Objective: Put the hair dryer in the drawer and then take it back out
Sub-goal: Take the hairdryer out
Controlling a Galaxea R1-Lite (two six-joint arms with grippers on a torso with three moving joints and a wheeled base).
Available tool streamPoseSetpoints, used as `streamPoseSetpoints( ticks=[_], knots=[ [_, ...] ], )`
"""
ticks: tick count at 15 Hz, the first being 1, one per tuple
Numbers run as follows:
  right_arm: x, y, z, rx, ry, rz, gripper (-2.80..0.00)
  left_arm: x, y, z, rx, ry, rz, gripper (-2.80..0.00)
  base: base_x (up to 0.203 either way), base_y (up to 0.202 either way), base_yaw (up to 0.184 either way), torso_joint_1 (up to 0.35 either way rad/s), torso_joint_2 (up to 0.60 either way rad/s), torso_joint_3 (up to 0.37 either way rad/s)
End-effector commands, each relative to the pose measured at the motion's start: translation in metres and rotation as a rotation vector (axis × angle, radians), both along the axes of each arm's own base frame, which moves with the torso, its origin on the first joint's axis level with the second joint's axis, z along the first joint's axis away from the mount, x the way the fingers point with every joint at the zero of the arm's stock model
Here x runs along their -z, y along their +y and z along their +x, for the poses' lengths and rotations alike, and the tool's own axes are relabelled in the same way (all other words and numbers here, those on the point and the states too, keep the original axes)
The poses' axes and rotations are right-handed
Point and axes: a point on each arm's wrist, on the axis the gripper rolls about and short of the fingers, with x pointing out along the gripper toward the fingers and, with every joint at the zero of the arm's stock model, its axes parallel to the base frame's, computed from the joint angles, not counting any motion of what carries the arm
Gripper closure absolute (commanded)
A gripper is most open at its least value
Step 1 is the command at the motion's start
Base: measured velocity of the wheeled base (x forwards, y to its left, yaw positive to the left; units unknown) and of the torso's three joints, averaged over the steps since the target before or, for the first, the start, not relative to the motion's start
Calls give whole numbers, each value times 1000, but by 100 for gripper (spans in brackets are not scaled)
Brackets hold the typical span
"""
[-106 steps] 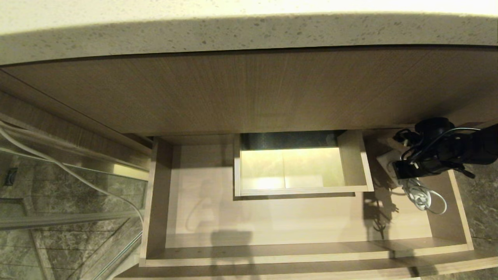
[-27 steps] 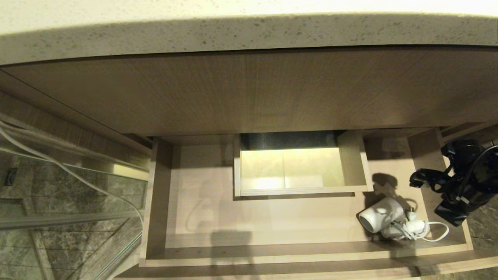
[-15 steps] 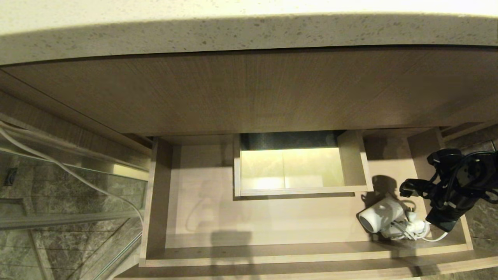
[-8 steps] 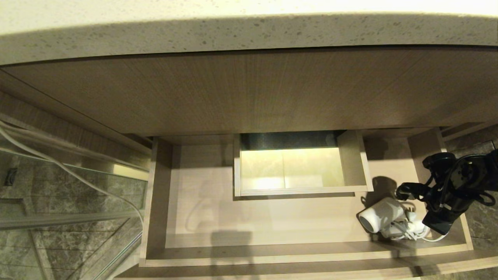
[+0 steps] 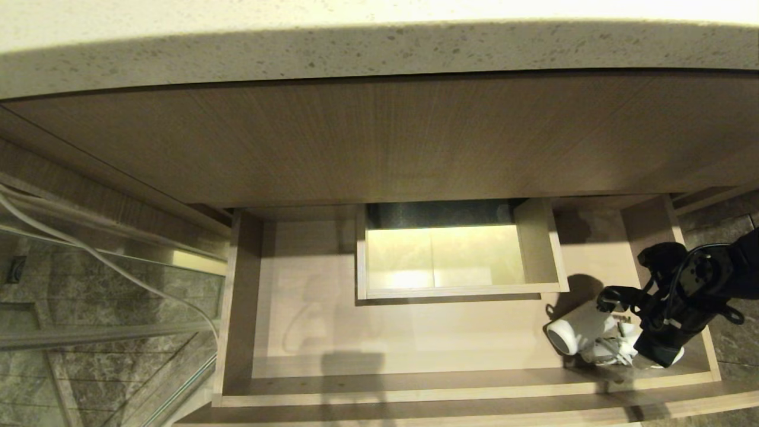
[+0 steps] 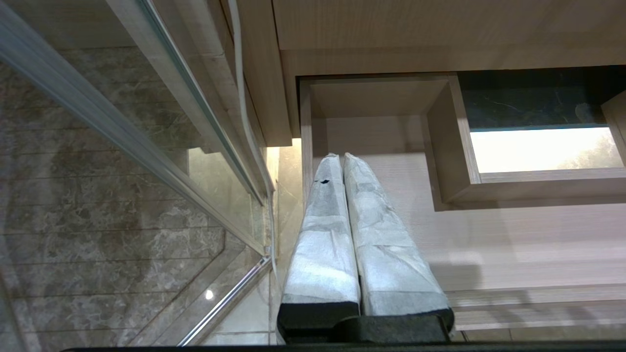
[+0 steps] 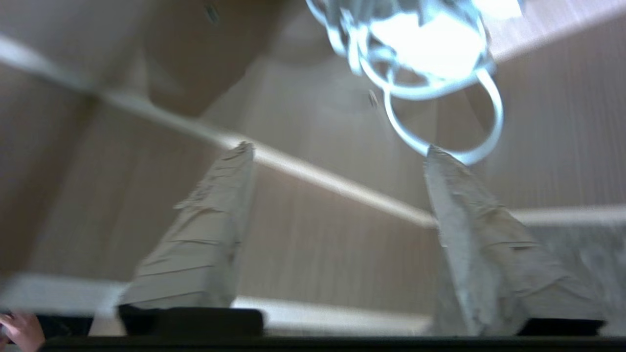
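Seen from above, a wide, shallow wooden drawer (image 5: 237, 308) stands pulled out beneath a speckled stone countertop (image 5: 379, 53) and a tall wood panel (image 5: 379, 136). At far left, glass panelling (image 5: 89, 332) and a pale cable (image 5: 107, 261) border the cabinet. The left gripper (image 6: 342, 161) is parked over the drawer's left end, its two padded fingers pressed together around nothing, well apart from the work. At mid-back of the drawer sits a boxed rectangular cutout (image 5: 456, 261), brightly lit inside. In the drawer's front right corner lies the hair dryer (image 5: 578, 332), white, resting on its side on the drawer floor. Its short barrel runs roughly left to right, the round nozzle opening facing left and a little toward the drawer front, with the handle end and bundled white cord (image 7: 440, 93) trailing right. Directly over that cord end hangs the right gripper (image 5: 631, 329), fingers spread wide with nothing between them, having just set the dryer down and let go of it.
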Motion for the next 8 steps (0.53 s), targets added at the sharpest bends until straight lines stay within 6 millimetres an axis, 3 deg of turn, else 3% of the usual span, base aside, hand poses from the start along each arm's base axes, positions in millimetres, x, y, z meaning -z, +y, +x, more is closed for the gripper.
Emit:
streamPoseSetpoints(
  ticks=[1,8],
  knots=[
    [14,2,6,-8,24,25,-280,11,0,4,0,38,-1,0,0,0,0,0,0,0],
    [35,-6,37,31,-13,39,-280,11,0,4,0,38,-1,0,0,0,0,0,0,0]
  ],
)
